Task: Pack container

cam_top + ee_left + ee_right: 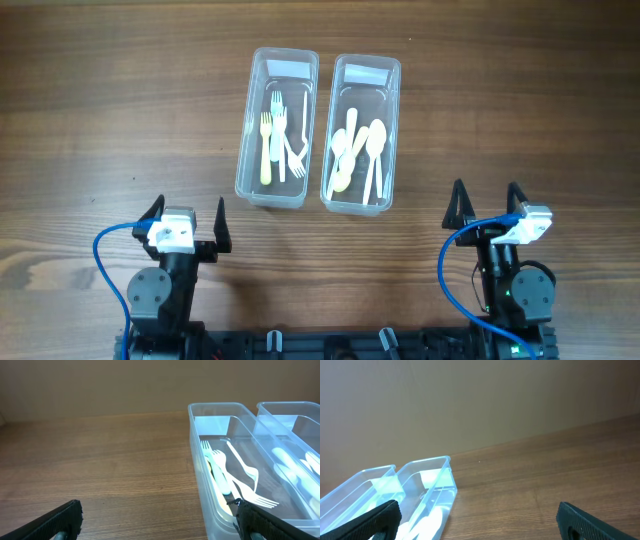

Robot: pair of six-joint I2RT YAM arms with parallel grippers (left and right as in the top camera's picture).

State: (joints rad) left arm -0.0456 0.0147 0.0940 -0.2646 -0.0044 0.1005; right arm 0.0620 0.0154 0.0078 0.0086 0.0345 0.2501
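**A:** What did the left side look like?

**B:** The left gripper (190,206) sat near the front edge of the brown wooden table (120,110). Its two black fingers were spread wide and released, with nothing between them. A blue cable (100,250) looped out beside its arm.

**A:** And the things to be packed?

**B:** They lay farther back, toward the middle of the table, in two containers side by side, close together and both open on top. The left-hand clear container (246,130), a rectangular plastic tub, held the plastic forks (268,145). One fork was pale yellow, one pale blue-green and the others white. They lay lengthwise on the tub's floor, and the left wrist view showed them overlapping.

**A:** And the other tub?

**B:** The right-hand clear container (357,206) was the same shape. It held the plastic spoons (362,148), cream and white, in a loose lengthwise pile.

**A:** And the far right?

**B:** The right gripper (486,190) stood near the front edge, well apart from the tubs. Its fingers were also parted wide and gripped nothing. In its wrist view both tubs sat toward the lower left.
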